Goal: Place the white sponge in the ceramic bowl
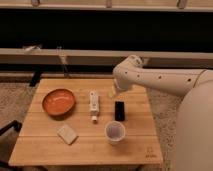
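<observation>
The white sponge (67, 134), a small cream block, lies flat on the wooden table (45, 150) near its front left. The ceramic bowl (58, 102), shallow and orange-red, sits behind it at the table's left and holds nothing. My gripper (113, 92) hangs from the white arm over the table's back middle, well to the right of the bowl and far from the sponge. It holds nothing that I can see.
A long narrow white tube (93, 105) lies in the table's middle. A small black block (119, 110) lies right of it. A white cup (115, 132) stands near the front. A dark bench or ledge (75, 56) runs behind the table.
</observation>
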Robot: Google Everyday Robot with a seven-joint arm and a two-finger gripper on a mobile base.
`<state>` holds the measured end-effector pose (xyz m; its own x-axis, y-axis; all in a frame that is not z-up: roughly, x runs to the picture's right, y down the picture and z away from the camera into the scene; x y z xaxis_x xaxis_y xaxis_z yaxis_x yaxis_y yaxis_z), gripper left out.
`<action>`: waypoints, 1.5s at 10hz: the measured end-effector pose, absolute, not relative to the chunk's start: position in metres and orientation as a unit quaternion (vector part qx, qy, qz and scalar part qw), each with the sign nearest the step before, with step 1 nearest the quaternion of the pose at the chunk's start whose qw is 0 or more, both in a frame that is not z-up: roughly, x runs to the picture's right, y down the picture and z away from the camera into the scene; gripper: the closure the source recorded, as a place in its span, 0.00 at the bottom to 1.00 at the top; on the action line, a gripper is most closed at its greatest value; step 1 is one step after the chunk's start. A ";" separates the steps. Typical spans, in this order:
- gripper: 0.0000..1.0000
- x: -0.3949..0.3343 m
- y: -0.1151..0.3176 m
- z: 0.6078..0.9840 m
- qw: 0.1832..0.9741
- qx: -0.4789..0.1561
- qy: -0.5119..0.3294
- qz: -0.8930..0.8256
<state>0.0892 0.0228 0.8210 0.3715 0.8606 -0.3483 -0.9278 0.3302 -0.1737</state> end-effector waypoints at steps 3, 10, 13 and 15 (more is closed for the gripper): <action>0.20 0.089 0.023 0.821 0.810 -0.173 0.097 0.552; 0.20 0.086 0.023 0.819 0.816 -0.172 0.095 0.543; 0.20 0.040 0.036 0.802 0.848 -0.180 0.078 0.492; 0.20 0.002 0.058 0.780 0.867 -0.192 0.065 0.456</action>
